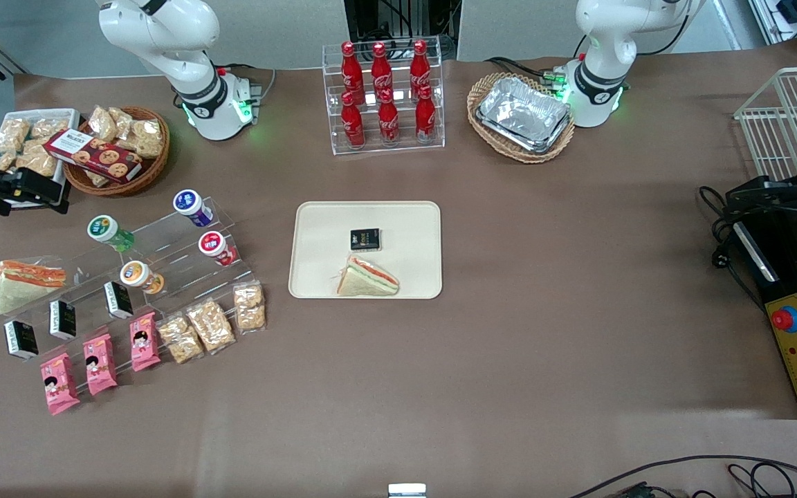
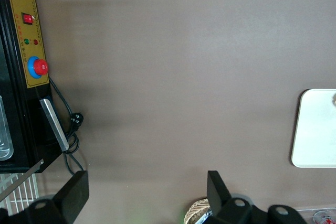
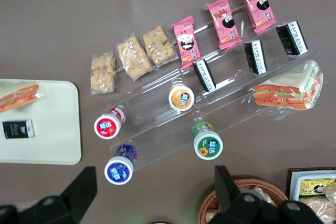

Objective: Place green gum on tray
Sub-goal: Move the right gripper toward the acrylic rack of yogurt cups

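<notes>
Here, the hand (image 3: 152,192) hangs wide open, empty, above the green gum (image 3: 208,144) on its clear stepped rack (image 1: 163,256). Tray (image 1: 315,277) mid-frame in front view, brown tabletop (image 1: 544,346).

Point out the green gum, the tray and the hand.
green gum (image 3: 208,145): right wrist view, on its white lid.
tray (image 1: 322,235): front view, on a bare part of its floor.
hand (image 3: 157,195): right wrist view, midway between its open fingers, above the gum rack.

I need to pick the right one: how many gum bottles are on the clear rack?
4. Green gum and blue-purple on the step farthest from the front camera; orange and red one step nearer. Gripper hovers above, open.
</notes>
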